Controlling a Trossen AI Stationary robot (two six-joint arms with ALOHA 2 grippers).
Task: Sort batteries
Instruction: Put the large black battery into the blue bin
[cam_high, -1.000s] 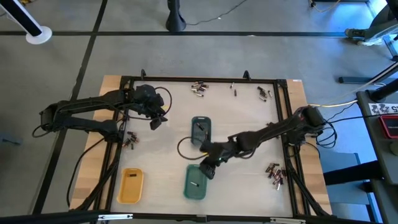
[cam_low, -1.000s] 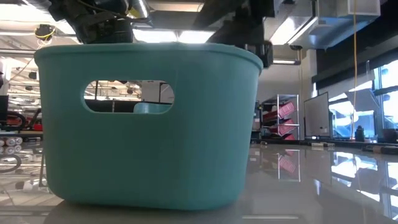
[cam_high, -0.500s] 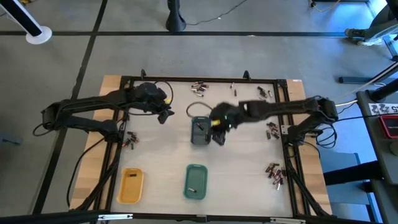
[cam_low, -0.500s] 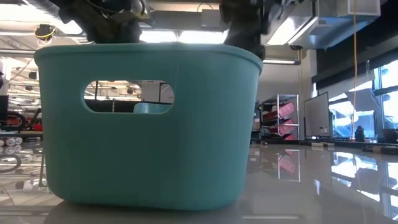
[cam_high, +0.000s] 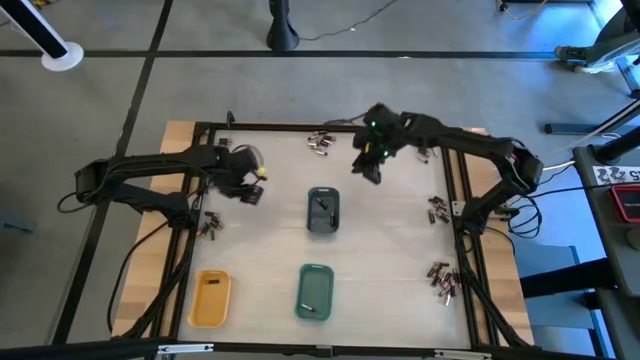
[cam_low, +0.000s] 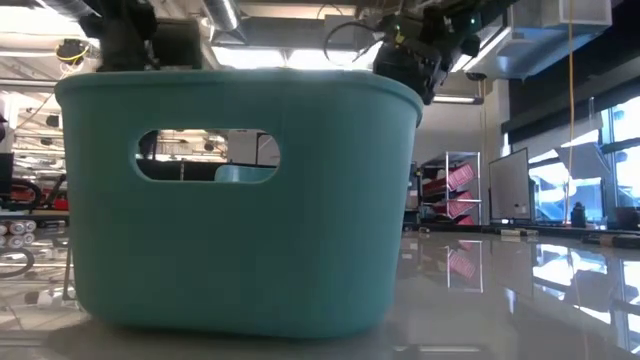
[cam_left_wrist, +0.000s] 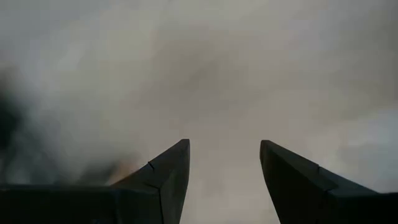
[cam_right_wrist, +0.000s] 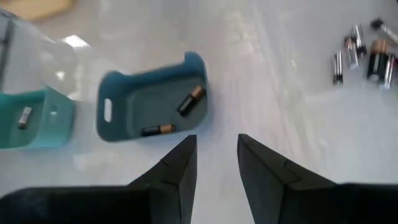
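Note:
Batteries lie in loose clusters on the white table: at the far edge (cam_high: 319, 143), at the far right (cam_high: 425, 152), along the right edge (cam_high: 441, 280) and at the left (cam_high: 208, 225). The grey-blue tray (cam_right_wrist: 152, 106) holds two batteries (cam_right_wrist: 191, 99). One battery (cam_right_wrist: 23, 116) lies in the green tray (cam_high: 315, 292). My right gripper (cam_high: 368, 168) hangs open above the table, between the grey-blue tray and the far cluster, with nothing between its fingers (cam_right_wrist: 180, 168). My left gripper (cam_high: 250, 190) hangs open over bare table at the left, pointing down, and holds nothing (cam_left_wrist: 224, 155).
A yellow tray (cam_high: 210, 298) sits at the near left. The green tray's wall (cam_low: 240, 200) fills the low view, and both arms show above its rim. A black frame (cam_high: 330, 128) borders the table. Bare table lies between the trays and the right-hand clusters.
My right gripper has swept from over the green tray at the near edge toward the far edge, past the grey-blue tray, rolling as it went. My left gripper has turned at the wrist, tipped to point down and sunk a little. No tray has moved.

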